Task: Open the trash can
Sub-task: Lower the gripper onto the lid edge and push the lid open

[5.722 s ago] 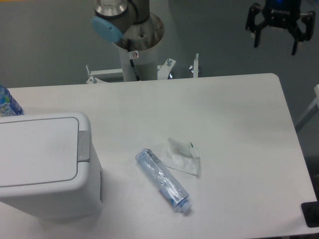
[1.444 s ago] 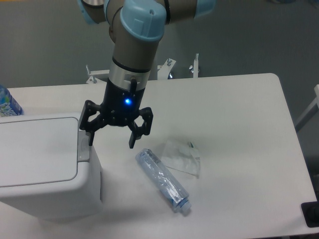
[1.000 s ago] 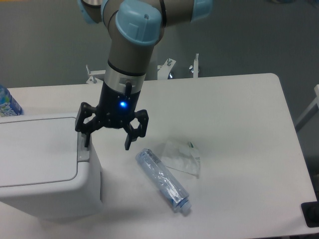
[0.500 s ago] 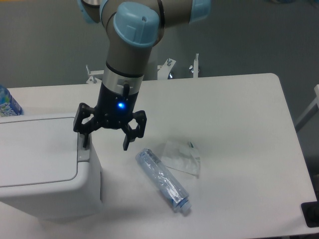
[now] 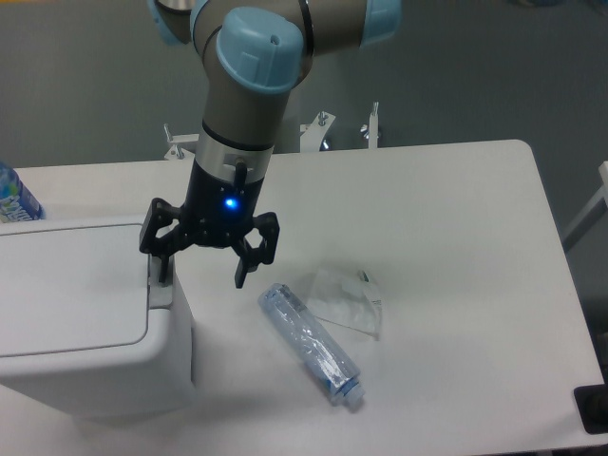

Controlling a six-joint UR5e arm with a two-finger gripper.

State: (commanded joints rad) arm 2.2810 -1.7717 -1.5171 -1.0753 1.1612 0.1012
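Counts on the table

One trash can, two bottles, one crumpled plastic wrapper, all beside one gripper.

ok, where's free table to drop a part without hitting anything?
Free: the right half of the table, from the plastic wrapper to the right edge, and the back strip near the arm's base. Crowded: the left, taken by the trash can, with the open gripper at its tab, and the bottle front-centre.
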